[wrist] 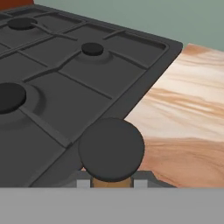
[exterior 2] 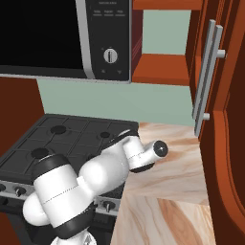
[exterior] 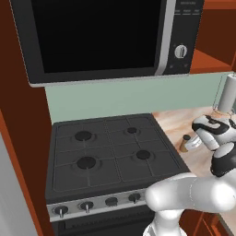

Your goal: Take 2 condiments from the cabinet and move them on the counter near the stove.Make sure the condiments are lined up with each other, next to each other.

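Condiment shaker of light-brown wood with a round black cap (wrist: 111, 149) sits clenched in the two-finger gripper (wrist: 111, 181), its cap at six o'clock in the hand view, the wooden body just showing between the grey fingertips (wrist: 82, 183). In the left base view the same bottle (exterior: 185, 143) stands upright on the beige-pink veined marble counter (exterior: 177, 122), just beside the right edge of the black four-burner stove (exterior: 108, 150), with the white hand at three o'clock of it. Whether its base touches the worktop cannot be told. Above the stove hangs a black microwave with a silver-edged door (exterior: 99, 37); a pale green wall runs behind. In the right base view a red-brown panelled cabinet door with a vertical silver bar handle (exterior 2: 206, 79) stands open at two o'clock, and bare counter stretches toward five o'clock.
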